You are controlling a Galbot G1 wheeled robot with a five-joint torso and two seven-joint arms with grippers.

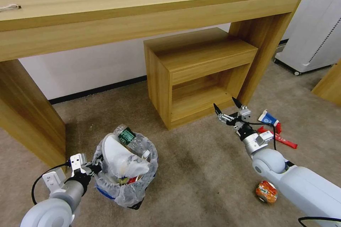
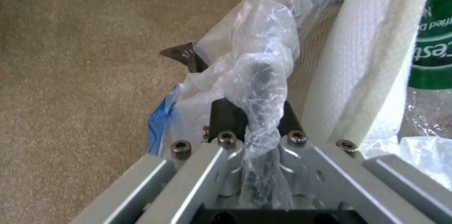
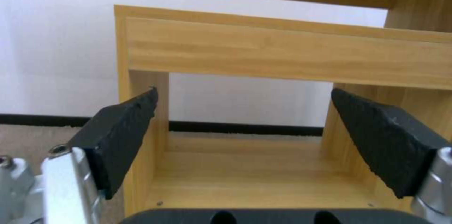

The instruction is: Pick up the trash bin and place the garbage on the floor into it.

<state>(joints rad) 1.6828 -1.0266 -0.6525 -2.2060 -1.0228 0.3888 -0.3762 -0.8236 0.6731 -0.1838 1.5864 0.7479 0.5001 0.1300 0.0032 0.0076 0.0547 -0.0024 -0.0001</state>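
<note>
The left gripper (image 1: 96, 166) is pinching the bagged rim of the trash bin (image 1: 125, 170), which sits on the beige floor (image 1: 199, 170). The right gripper (image 1: 227, 108) hangs spread wide, with a blue-white carton (image 1: 269, 118) on the carpet beside it.

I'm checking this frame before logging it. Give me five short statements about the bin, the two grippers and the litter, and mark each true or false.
1. The left gripper is clamped on the bag-lined rim of the trash bin. True.
2. The right gripper holds a red wrapper. False: its fingers are spread open and empty, facing the small wooden shelf unit.
3. A green-labelled bottle sticks out of the bin. True.
4. The floor is free of litter. False: a blue-white carton, a red bar wrapper and a crumpled wrapper lie on it.
5. The bin stands on the shelf unit. False: it is at carpet level, beside the desk leg.
</note>
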